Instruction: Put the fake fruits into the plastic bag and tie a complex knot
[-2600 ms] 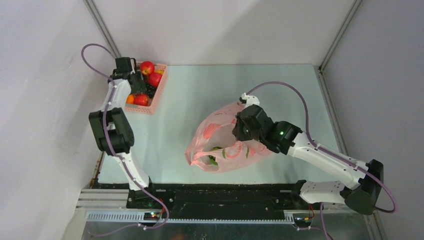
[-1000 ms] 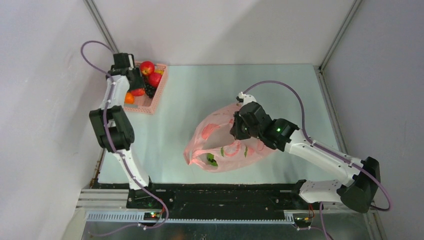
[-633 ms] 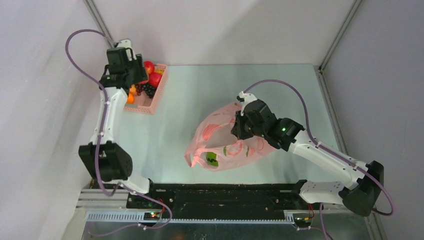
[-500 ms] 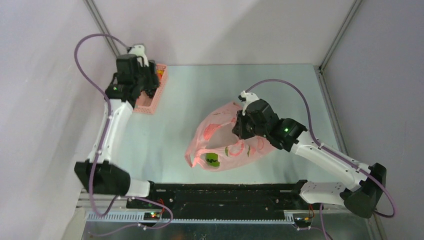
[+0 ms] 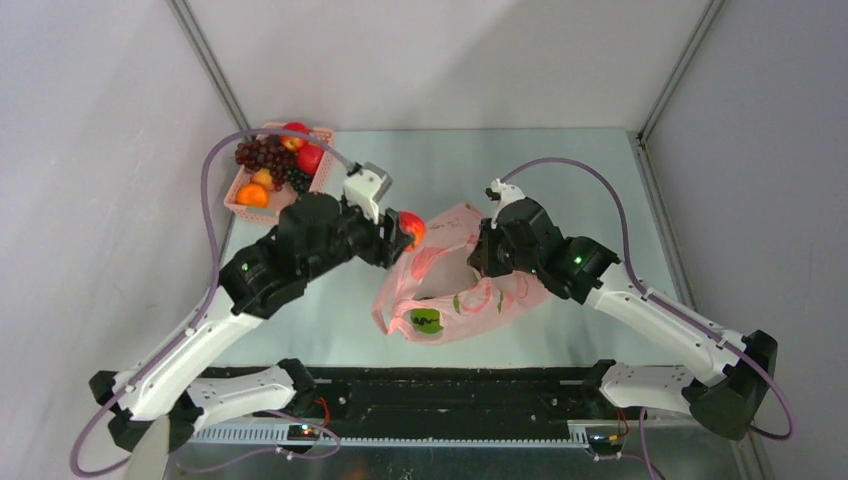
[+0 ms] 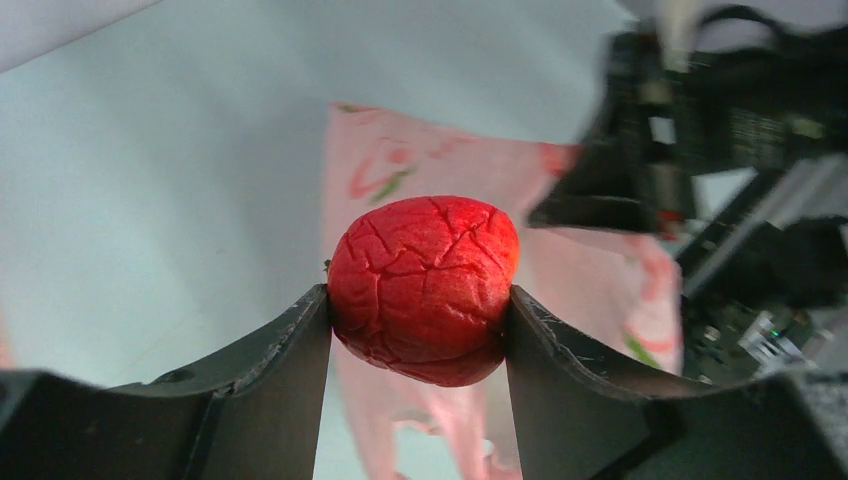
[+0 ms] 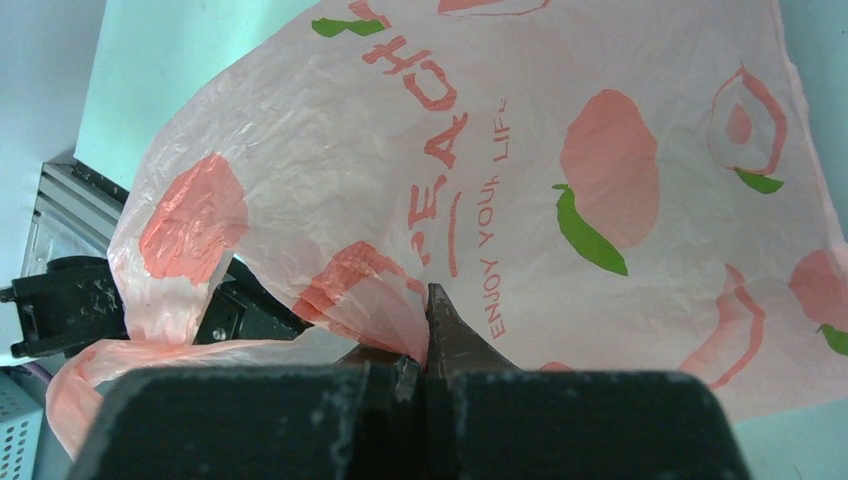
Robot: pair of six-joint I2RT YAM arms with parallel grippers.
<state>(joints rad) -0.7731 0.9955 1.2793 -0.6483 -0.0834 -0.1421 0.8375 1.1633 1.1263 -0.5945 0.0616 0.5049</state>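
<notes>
Left gripper point(image 6: 419, 305): you hold 1 red apple point(image 6: 424, 288) clamped between the 2 fingers, jaws partly spread and pressed on its widest part.
Right gripper point(image 7: 428, 335): your jaws are fully closed on a fold of the plastic bag point(image 7: 600, 150), lifting its far upper edge.
Apple position: it hangs in the air just left of the bag's raised far-left edge, not yet over the opening.
Bag position: mid-table, right of centre, its mouth turned left and near, with 1 loop handle point(image 7: 90, 385) drooping free.
Remaining fruit: a grape bunch point(image 5: 258, 152), an orange point(image 5: 252, 195) and more red apples sit in the pink lattice basket point(image 5: 232, 192) at the far left.
Apple handling: judge it light, hard and glossy. Being round, it could roll out of a loose grip, so keep the hold across the middle.
Bag handling: judge it thin, limp and slippery, likely to collapse or tear. Hold it at the rim or a handle, not the printed wall.
Change, left arm: half a second ago it stood over the basket. Now it has swung right to the bag with the apple.
Change, right arm: it keeps the same pinch on the bag, barely shifted.
</notes>
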